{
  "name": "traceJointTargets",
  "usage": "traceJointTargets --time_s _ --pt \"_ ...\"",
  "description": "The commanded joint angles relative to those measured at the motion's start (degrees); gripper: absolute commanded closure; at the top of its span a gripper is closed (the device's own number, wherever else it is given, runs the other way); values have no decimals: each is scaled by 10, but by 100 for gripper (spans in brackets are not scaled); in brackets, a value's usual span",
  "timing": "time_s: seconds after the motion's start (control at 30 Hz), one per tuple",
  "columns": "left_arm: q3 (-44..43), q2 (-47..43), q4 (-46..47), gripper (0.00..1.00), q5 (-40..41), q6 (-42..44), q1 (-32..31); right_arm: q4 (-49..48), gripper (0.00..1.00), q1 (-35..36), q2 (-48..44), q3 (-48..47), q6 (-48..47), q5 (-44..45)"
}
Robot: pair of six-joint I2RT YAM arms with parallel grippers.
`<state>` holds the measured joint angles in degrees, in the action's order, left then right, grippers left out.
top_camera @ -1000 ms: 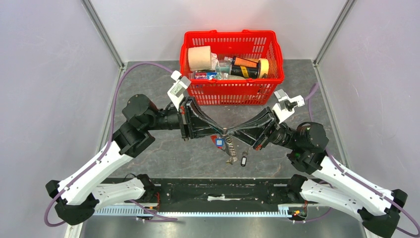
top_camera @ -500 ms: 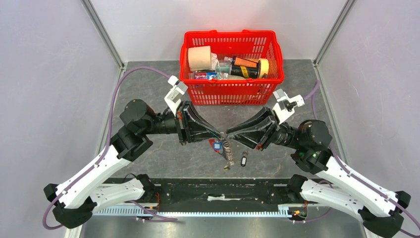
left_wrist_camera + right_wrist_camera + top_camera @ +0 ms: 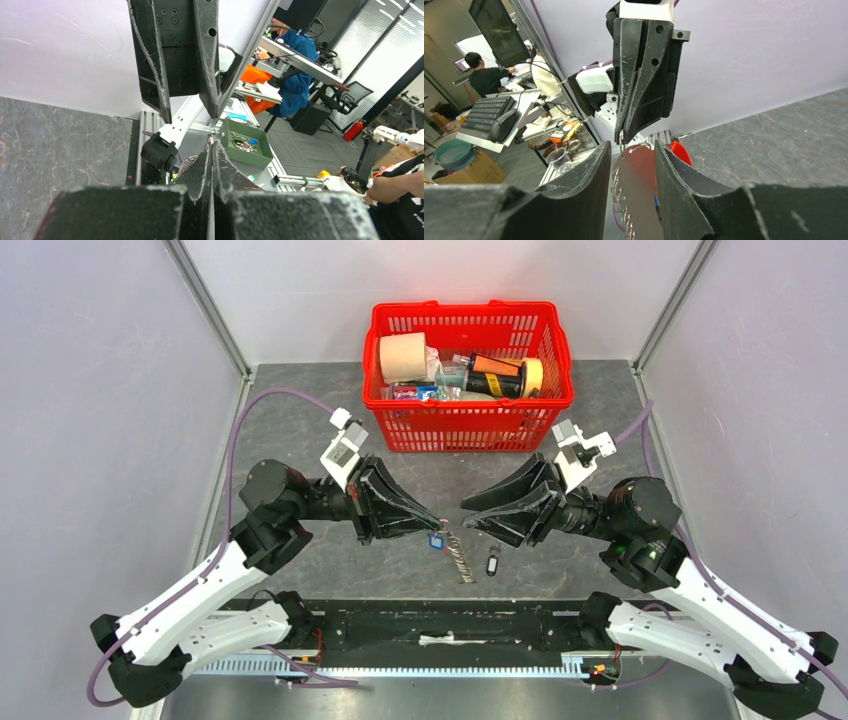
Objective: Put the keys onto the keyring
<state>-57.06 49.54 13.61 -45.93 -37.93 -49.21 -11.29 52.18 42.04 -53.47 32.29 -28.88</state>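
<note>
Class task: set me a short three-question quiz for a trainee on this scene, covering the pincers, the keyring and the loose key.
1. True or false: the right pincer is shut.
2. Which one holds the keyring? A) left pincer B) right pincer C) neither
3. Fill in: the black-headed key lies on the ____.

Key: 1 false, its fingers stand apart. 2 A. 3 table.
</note>
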Motion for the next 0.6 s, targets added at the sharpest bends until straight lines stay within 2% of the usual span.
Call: traceJointTargets --time_s 0.0,0.27,0.57 --pt "25 -17 116 98 -11 -3 0 32 55 1 4 -30 -29 -26" --pt "52 -34 146 98 -17 23 0 139 55 1 -6 -55 -79 -10" --pt "28 -49 28 98 -46 174 0 260 55 1 -13 -83 -121 6"
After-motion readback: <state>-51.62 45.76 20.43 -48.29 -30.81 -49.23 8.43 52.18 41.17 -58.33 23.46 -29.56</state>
